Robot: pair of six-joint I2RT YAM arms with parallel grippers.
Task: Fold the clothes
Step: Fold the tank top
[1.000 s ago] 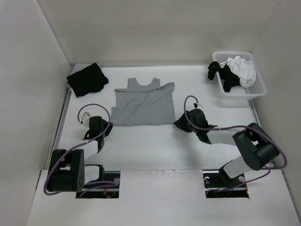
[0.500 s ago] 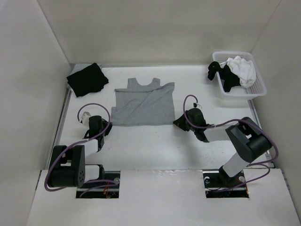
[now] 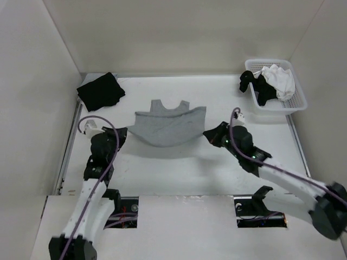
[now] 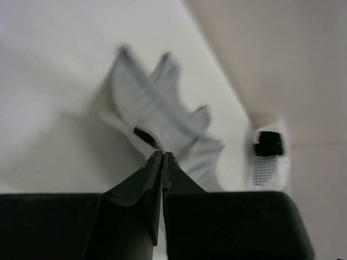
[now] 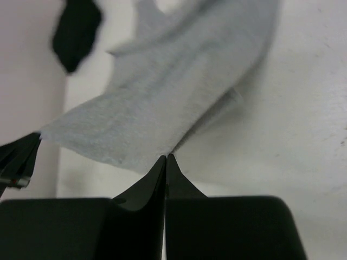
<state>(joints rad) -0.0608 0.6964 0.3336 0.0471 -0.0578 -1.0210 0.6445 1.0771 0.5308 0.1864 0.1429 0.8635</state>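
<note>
We look down on a white table boxed in by plain pale walls on the far side, the left and the right. Above the middle of the table hangs the grey top, slung between the two arms. Its near corners are held up and the hem sags in a curve between them, throwing a soft shadow on the surface, while the straps and scooped neck point toward the far side. The left gripper has its fingers pinched together on the near-left corner. The right gripper is pinched tight on the near-right corner, and in its wrist view we see the fabric meeting the tips. A folded black garment lies in the far left corner. A white basket stands at the far right, holding a white garment and a black cloth that spills over its left rim.
</note>
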